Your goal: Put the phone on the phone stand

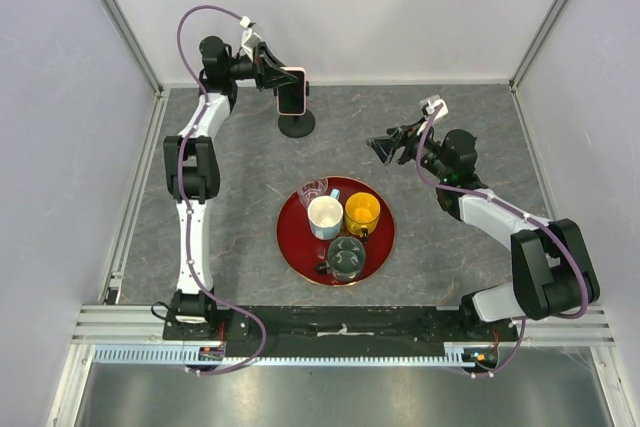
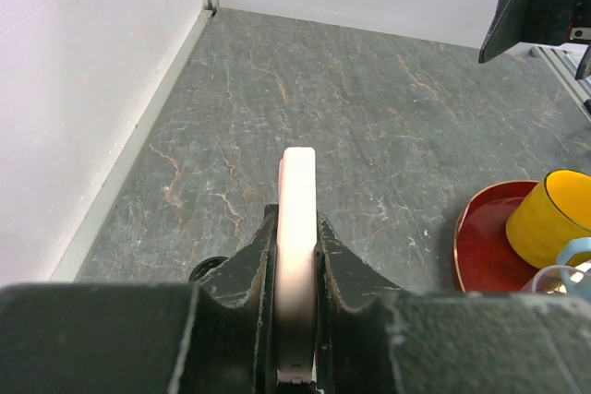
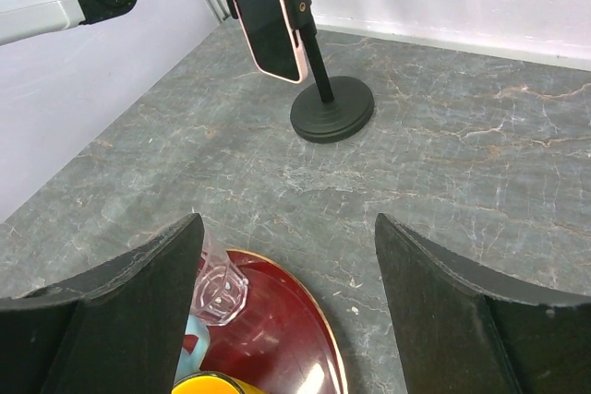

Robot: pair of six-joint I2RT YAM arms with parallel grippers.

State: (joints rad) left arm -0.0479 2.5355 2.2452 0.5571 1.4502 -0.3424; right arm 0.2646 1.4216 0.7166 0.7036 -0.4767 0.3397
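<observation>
My left gripper (image 1: 272,75) is shut on the phone (image 1: 292,90), a pale pink-edged slab with a black screen, held upright at the top of the black phone stand (image 1: 296,123) at the back of the table. In the left wrist view the phone's pink edge (image 2: 297,228) stands between my two jaws. In the right wrist view the phone (image 3: 268,20) sits against the stand's clamp bracket (image 3: 297,8), above the round base (image 3: 332,111). I cannot tell whether the clamp grips it. My right gripper (image 1: 385,150) is open and empty, right of the stand.
A round red tray (image 1: 293,244) in the middle holds a white cup (image 1: 325,215), a yellow cup (image 1: 362,213), a clear glass (image 1: 312,190) and a dark glass cup (image 1: 346,258). Walls close off the back and both sides.
</observation>
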